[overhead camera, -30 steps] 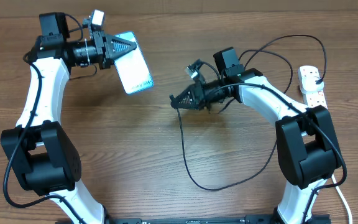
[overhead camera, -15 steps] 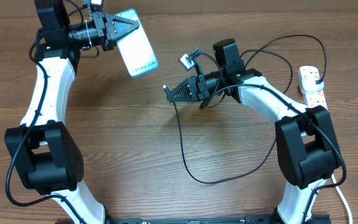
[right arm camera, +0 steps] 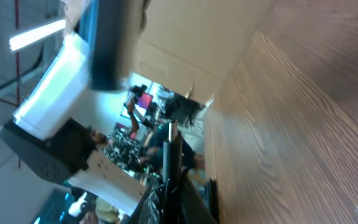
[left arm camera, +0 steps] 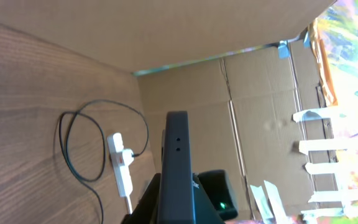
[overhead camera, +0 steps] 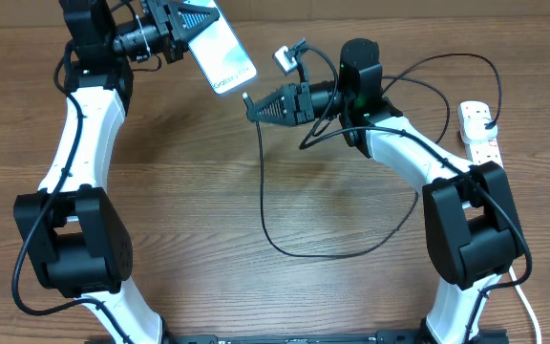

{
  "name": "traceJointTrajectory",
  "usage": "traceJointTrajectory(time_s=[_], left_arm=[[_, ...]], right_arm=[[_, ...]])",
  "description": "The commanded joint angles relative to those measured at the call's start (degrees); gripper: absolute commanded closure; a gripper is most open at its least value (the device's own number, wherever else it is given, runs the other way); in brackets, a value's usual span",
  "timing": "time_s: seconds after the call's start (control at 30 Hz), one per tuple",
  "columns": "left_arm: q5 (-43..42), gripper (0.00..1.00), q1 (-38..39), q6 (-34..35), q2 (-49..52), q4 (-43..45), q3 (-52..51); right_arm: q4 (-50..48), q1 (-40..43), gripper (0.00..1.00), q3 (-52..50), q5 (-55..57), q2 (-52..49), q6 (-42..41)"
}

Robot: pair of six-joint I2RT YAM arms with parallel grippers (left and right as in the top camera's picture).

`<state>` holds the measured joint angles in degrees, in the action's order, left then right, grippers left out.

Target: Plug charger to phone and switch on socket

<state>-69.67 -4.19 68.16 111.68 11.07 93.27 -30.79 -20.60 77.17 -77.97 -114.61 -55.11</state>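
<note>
Overhead first: left gripper (overhead camera: 197,16) was clamped shut on one end of the phone (overhead camera: 225,55) and held it off the table (overhead camera: 189,210). Rest of the phone stuck out past the fingertips toward the right gripper (overhead camera: 252,110), light face up to the camera. Right gripper was closed on the charger (overhead camera: 261,182) at its connector end, tip poking out ahead of the fingertips and aimed at the phone's free end. Tip was close to that end; couldn't tell whether they touched. Cable dropped from the right jaws to the table, swung in a wide loop under that arm and ran back toward the socket (overhead camera: 478,129), which lay well behind the right gripper, next to the arm's elbow.

Left wrist: phone (left arm camera: 177,155) showed edge-on, running straight out from between the fingers, dark edge with two small holes. Socket (left arm camera: 122,169) sat on the table beyond, left of the phone, with a black cable loop beside it.

Right wrist: blurry. Slim dark tip stood out between the right fingers. Phone's dark edge (right arm camera: 109,46) was ahead, up and left of the tip. Grip detail unreadable.
</note>
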Motion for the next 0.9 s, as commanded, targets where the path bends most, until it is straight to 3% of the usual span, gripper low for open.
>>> traceJointTrajectory(time_s=[0.0,0.2,0.87], left_arm=[[0.83,0.95,0.17,1.73,0.31,2.43,0.83],[0.68,0.96,-0.28,2.58,0.31,6.56,0.83],[0.44,0.95,-0.28,2.64,0.31,7.69,0.83]], right_arm=[[-5.75,0.44,0.96,0.81,2.56,-0.28,-13.40],[-10.78,0.44,0.96,0.81,2.43,-0.28,-18.21],[-17.00,0.42,0.96,0.81,0.37,-0.28,-17.92]])
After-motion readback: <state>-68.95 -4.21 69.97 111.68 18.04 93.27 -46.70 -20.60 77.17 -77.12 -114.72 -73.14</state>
